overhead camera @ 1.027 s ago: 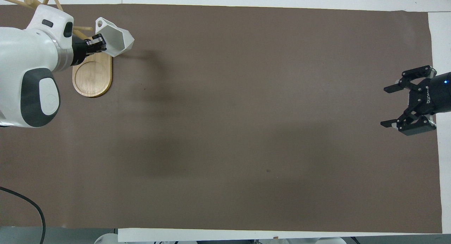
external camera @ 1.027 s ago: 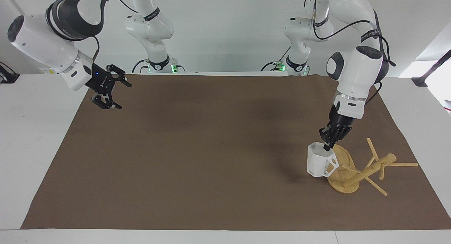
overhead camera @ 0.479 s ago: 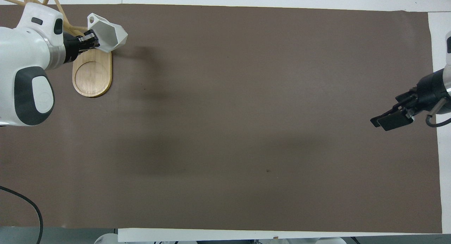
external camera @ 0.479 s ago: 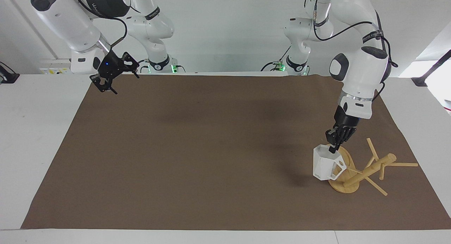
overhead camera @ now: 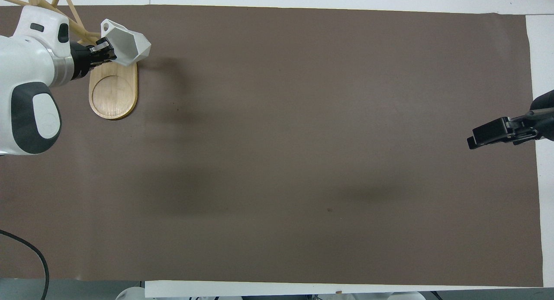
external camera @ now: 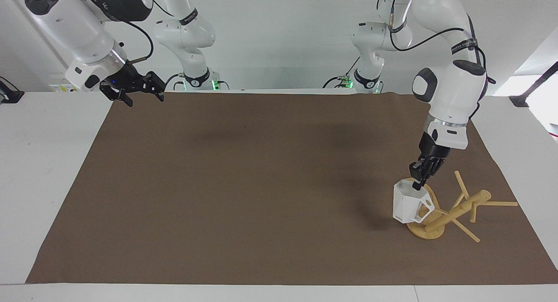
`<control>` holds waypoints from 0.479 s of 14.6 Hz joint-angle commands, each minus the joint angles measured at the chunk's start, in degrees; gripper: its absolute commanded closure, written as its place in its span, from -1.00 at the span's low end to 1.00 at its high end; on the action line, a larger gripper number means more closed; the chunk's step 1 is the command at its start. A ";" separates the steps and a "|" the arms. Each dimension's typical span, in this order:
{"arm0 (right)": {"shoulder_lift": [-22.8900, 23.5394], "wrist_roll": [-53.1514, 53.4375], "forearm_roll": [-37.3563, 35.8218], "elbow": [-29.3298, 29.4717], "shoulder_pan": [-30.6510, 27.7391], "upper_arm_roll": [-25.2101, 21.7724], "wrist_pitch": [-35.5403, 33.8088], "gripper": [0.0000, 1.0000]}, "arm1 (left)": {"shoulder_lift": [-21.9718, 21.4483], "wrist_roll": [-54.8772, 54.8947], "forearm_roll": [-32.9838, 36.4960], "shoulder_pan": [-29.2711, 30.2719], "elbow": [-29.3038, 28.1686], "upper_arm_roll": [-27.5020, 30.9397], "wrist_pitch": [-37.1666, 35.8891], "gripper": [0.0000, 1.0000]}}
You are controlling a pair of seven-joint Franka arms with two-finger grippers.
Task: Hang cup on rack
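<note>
Overhead view cuts off much: the left arm's white casing covers part of the rack [overhead camera: 113, 90], but its oval base, much of its post and a few peg tips at the top corner show, and the right hand [overhead camera: 491, 134] appears edge-on at the picture's border, its arm mostly out of frame. Facing view shows that hand [external camera: 138, 93] better, with its fingers spread wide and holding nothing, raised over the edge of the brown mat [external camera: 244, 184] at the right arm's end of the surface.

The rack [external camera: 440, 215] is pale bamboo and stands upright, its flat oval base lying on the mat and its thick round post rising from it, thin pegs sticking out in several directions. The cup [external camera: 409, 205] is matt white and faceted, with a hexagonal rim, a tapered body and an angular open handle (a small dark mark sits low on its side). The left hand [external camera: 419, 183] is clamped on the rim by the handle. The cup's bottom is clear of the mat; it is held in the air above the rack's base.

Compared with a second ago, the cup has shifted closer to the rack and the right hand has risen and swung back toward its own base.
</note>
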 commanded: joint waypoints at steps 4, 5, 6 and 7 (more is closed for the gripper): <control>0.36 3.53 -1.29 1.30 -0.56 -0.09 -3.50 -1.00 | -0.84 0.54 -0.21 0.80 -1.71 -0.21 1.18 1.00; 0.27 3.44 -1.29 1.21 -1.43 0.60 -4.12 -1.00 | -0.84 1.58 -0.21 0.80 -1.71 -0.21 1.18 1.00; -0.08 3.26 -1.29 1.12 -2.14 0.78 -4.22 -1.00 | -0.84 2.99 -0.21 0.89 -1.71 -0.21 1.09 1.00; -0.17 3.18 -1.29 0.77 -2.32 1.13 -4.22 -1.00 | -0.84 4.13 -0.21 1.50 -1.62 -0.30 0.91 1.00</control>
